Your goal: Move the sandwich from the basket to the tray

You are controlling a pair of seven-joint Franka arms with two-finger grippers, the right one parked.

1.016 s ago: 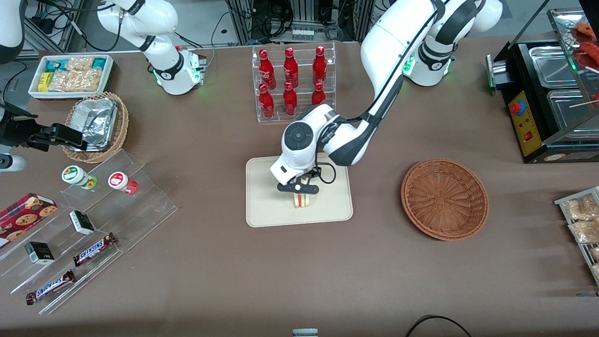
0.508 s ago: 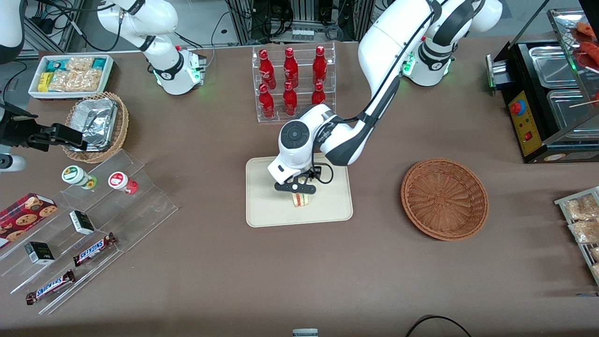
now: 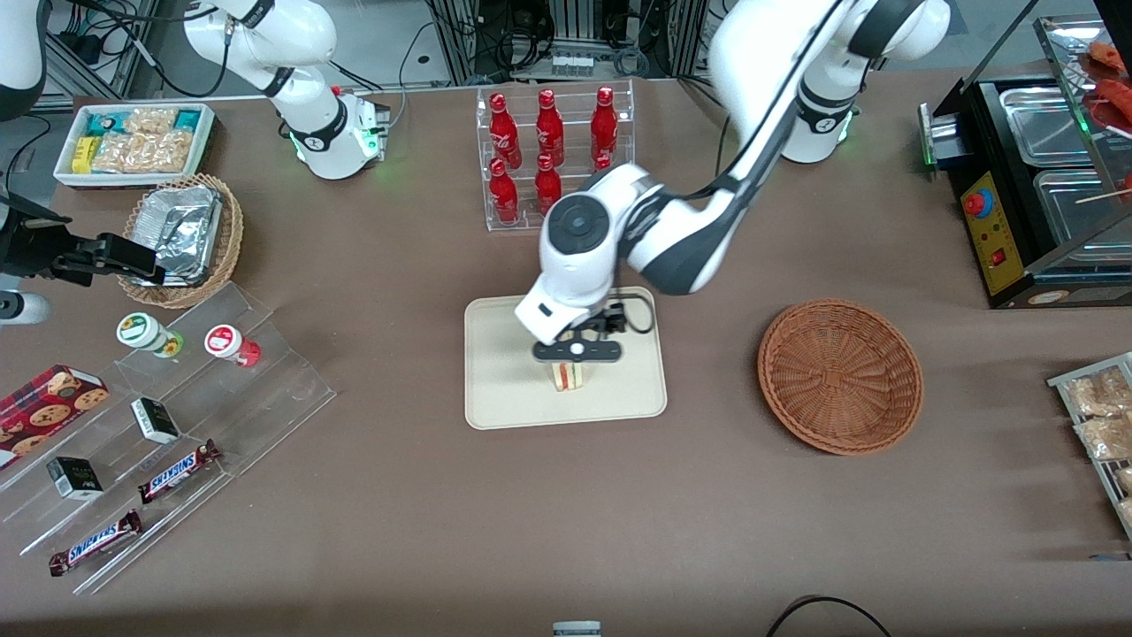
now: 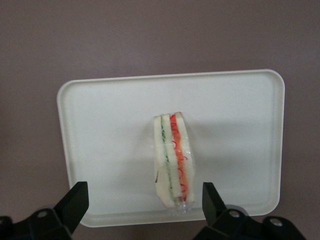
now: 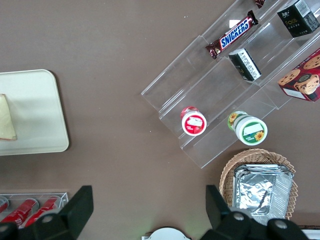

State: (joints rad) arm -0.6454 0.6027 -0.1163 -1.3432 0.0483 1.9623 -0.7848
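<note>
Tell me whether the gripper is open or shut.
Open: the gripper hangs above the sandwich on the tray, fingers spread wide, touching nothing.

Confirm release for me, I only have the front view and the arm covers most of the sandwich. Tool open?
Observer: Yes. In the left wrist view the tool is open, both fingers clear of the sandwich.
Operator: Where's the sandwich sitting?
Observer: On the tray, inside the rim, standing on edge with the red and green filling layers facing up at the camera.
Operator: Anything else on the tray?
Observer: No, the wrist view shows only the sandwich on it.
</note>
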